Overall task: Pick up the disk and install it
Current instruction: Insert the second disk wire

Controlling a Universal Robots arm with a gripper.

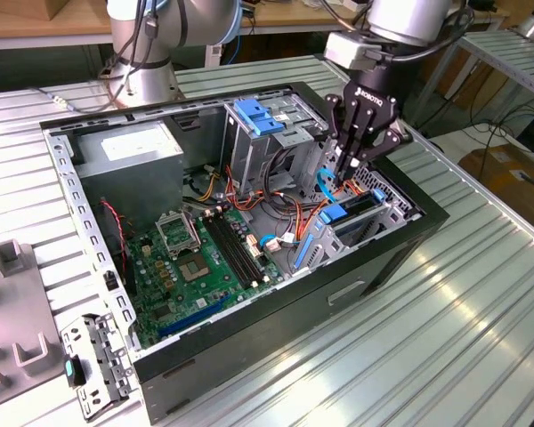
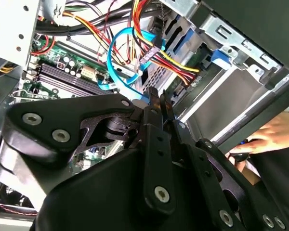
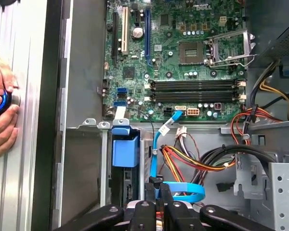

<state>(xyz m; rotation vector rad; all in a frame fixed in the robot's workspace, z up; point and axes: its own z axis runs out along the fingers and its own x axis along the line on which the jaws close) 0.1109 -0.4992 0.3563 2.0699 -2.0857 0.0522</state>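
Looked like the install step was basically in hand: the flat dark disk in its bright blue plastic carrier sat down in the grey metal drive bay at the exterior view's right end of the open black computer case, and the black gripper hung just above and beside it. Its fingers were pinched narrow with no part of the disk between them. My guess is the next move called for bringing the thin blue cable held in the fingertips to the disk; the case also held a green motherboard and bundled wires.
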